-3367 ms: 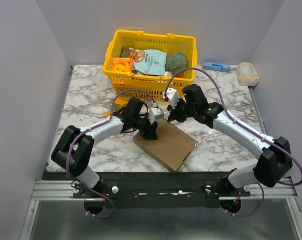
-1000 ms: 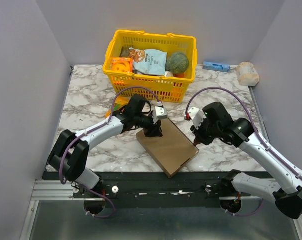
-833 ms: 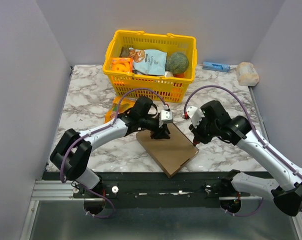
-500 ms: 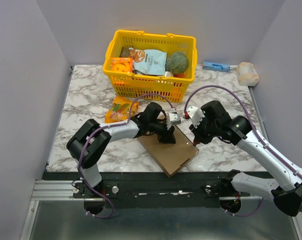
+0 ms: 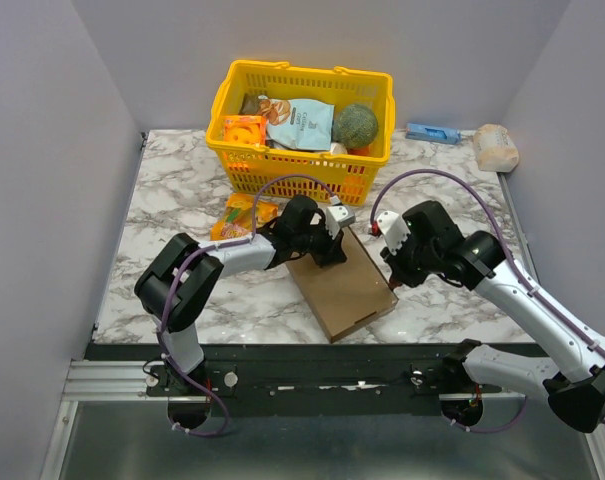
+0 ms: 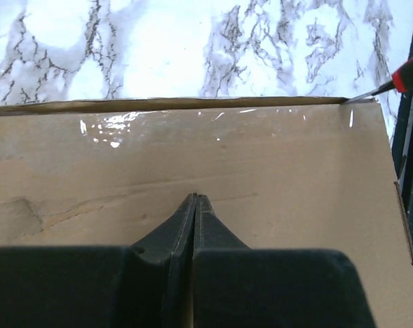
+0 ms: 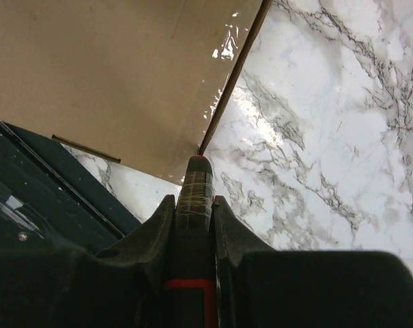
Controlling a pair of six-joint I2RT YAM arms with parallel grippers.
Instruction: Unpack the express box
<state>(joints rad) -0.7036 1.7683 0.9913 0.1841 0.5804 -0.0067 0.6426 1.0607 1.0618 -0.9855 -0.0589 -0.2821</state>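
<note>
Express box (image 5: 347, 285) lying lid-shut on the worktop (image 5: 172, 190), just in front of the yellow basket (image 5: 302, 175).
The left tool (image 6: 194, 205), jaws pressed together on nothing, sits over the box end nearest the basket. The right tool (image 7: 192, 205), before the basket's right end, is clamped on a red-and-black cutter (image 7: 194, 179) whose tip meets the box edge.

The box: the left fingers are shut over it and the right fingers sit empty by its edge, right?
Not quite. The right fingers aren't empty: they grip a black-and-red tool, its tip at the box edge, as the right wrist view shows. The left fingers are indeed shut over the box.
</note>
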